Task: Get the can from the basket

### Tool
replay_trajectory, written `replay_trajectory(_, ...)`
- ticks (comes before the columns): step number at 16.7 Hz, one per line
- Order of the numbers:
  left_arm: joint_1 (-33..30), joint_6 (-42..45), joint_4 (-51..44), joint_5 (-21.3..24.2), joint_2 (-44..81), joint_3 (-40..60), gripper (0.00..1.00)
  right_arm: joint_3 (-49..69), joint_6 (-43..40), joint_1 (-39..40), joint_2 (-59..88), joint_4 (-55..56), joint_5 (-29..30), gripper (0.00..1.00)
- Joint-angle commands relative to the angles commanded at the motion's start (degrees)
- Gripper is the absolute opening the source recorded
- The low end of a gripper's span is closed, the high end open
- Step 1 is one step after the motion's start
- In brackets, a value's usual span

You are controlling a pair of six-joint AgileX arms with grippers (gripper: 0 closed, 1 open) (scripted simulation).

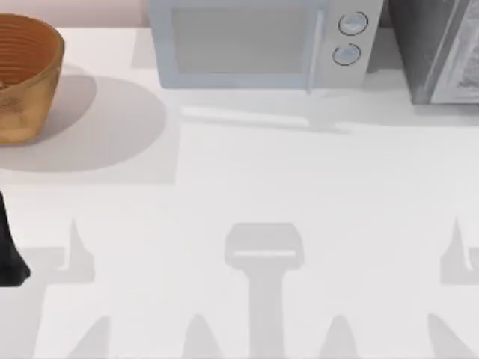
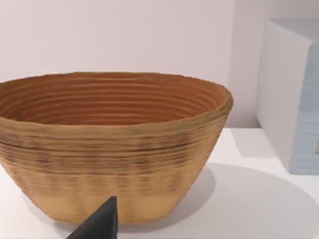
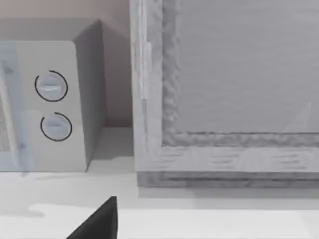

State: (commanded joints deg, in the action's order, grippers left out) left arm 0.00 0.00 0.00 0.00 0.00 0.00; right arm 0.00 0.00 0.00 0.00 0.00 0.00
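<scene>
Early stage: approach, nothing grabbed yet. The basket (image 1: 26,75) sits at upper left of the top view, cut by the frame edge, on the white table (image 1: 239,194). The can isn't visible; prob. down inside, hidden by the rim. The left arm (image 1: 11,254) pokes in at the lower left edge of the top view. Its wrist cam faces the basket side-on, w/ a dark finger (image 2: 102,221) at the bottom of frame; can't tell if the fingers are apart or together. Next: lift over the rim, look in, then drop down on the can. Basket is woven wicker, ribbed, bowl-shaped, orange-brown. Microwave (image 1: 254,41) is boxy, smooth, w/ two round knobs. Right arm idle, facing the microwave and a grey cabinet (image 3: 229,89)
</scene>
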Motion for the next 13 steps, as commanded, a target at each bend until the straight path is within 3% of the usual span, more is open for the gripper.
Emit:
replay_trajectory(6, 0.5, 0.5, -2.7, 0.2, 5.4, 5.2, 1.00, 0.0, 0.0, 0.0, 0.0, 0.0, 0.0, 1.00)
replay_trajectory(13, 2.6, 2.9, -16.7, 1.3, 33.2, 31.6, 1.00, 0.0, 0.0, 0.0, 0.0, 0.0, 0.0, 1.00)
